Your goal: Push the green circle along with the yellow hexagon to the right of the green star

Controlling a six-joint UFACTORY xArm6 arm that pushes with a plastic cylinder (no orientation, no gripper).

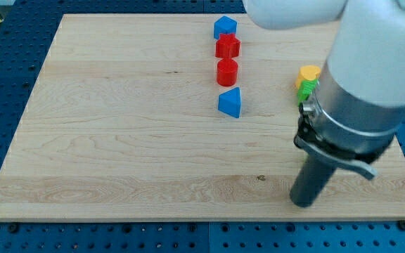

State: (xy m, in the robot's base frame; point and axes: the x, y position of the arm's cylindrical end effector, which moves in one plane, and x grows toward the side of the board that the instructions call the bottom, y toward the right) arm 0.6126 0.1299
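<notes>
Pale wooden table (118,140) on a blue pegboard carries my tip (304,202), a bare rod with nothing to open or close, near the view's bottom right. Above it, partly hidden by the arm, one yellow block (306,73) touches one green block (304,90); their shapes cannot be told. Further left are seen two blue blocks (225,27) (230,102) and two red blocks (227,47) (227,72).

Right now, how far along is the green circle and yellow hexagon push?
Done: can't confirm. A yellow block and a green block sit together at the view's right, partly hidden behind the arm; shapes unclear, and no separate green star shows.
In hand: my tip rests on the wooden board, well below both, touching neither.
Left: placement unverified.
</notes>
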